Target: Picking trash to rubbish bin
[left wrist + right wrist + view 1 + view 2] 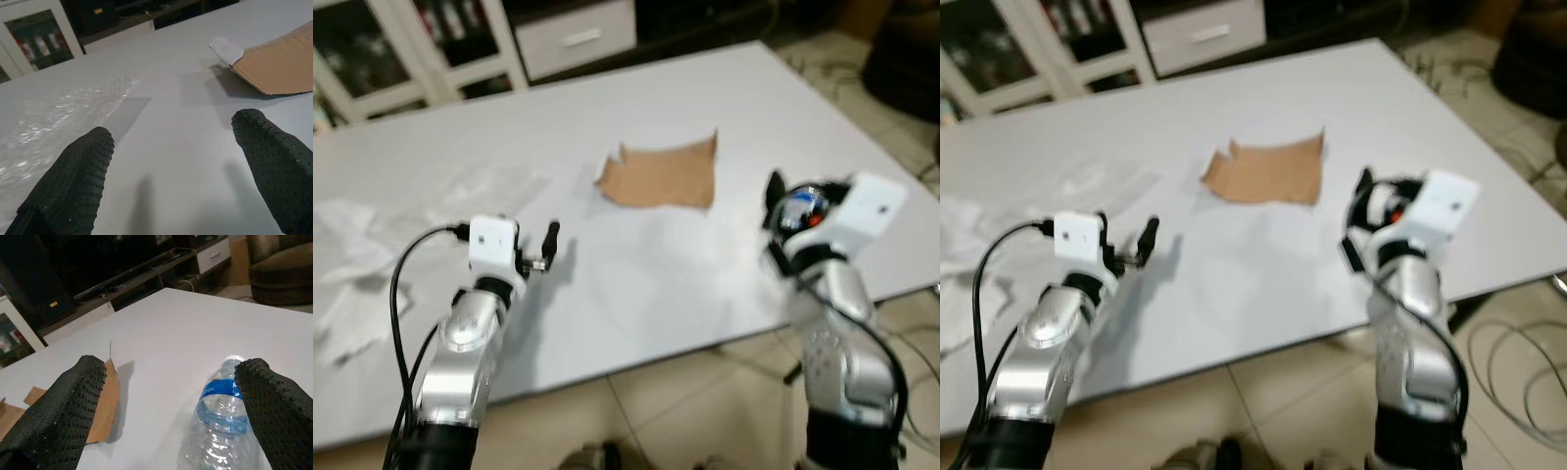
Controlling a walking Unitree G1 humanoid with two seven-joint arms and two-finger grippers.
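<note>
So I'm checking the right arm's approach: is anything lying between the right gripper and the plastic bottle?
Nothing visible does. In the right wrist view the plastic bottle lies on its side on the white table, just ahead of the open right gripper, with only bare tabletop between. The cardboard piece lies off to one side.

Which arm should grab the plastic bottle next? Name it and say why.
Right. The right gripper is open with the plastic bottle lying between its fingers; the left gripper faces bubble wrap and cardboard.
</note>
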